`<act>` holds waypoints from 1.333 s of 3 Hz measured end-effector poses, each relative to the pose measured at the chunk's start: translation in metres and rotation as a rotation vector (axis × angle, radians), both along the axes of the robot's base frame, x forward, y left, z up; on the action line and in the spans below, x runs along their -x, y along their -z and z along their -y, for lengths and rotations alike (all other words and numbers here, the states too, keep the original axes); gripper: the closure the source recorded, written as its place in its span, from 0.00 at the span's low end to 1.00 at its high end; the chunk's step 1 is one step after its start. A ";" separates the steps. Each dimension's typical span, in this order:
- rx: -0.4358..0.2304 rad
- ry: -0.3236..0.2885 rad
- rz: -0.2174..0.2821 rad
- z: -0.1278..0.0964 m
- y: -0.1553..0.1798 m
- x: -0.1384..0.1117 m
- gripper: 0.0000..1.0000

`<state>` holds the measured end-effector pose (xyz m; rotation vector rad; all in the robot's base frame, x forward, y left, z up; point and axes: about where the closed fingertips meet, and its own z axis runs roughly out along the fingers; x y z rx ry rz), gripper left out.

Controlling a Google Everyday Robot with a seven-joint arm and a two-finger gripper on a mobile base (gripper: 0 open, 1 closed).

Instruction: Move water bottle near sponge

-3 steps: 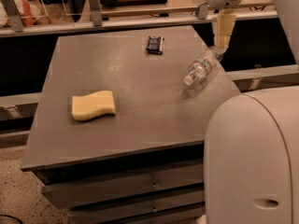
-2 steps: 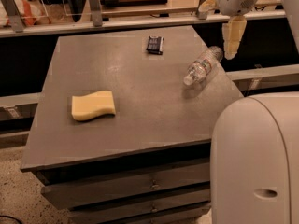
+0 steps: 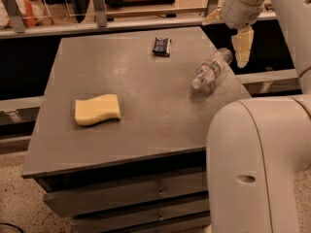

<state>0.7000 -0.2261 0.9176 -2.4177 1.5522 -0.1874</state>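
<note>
The grey table (image 3: 146,130) has the water bottle (image 3: 210,69) lying on its side close to the far right edge, well apart from the sponge (image 3: 97,109) at the near left. A glancing push on its round body could therefore roll it off that edge. The gripper (image 3: 242,50) hangs just right of the bottle and grasps nothing, and it is released, not clenched. A careless leftward sweep might also knock the dark packet (image 3: 161,46) farther back.
</note>
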 end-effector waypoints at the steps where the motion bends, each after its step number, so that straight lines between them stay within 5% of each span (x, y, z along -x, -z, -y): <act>1: 0.039 -0.032 -0.024 0.010 0.017 -0.002 0.00; 4: 0.095 -0.169 -0.103 0.010 0.060 -0.006 0.00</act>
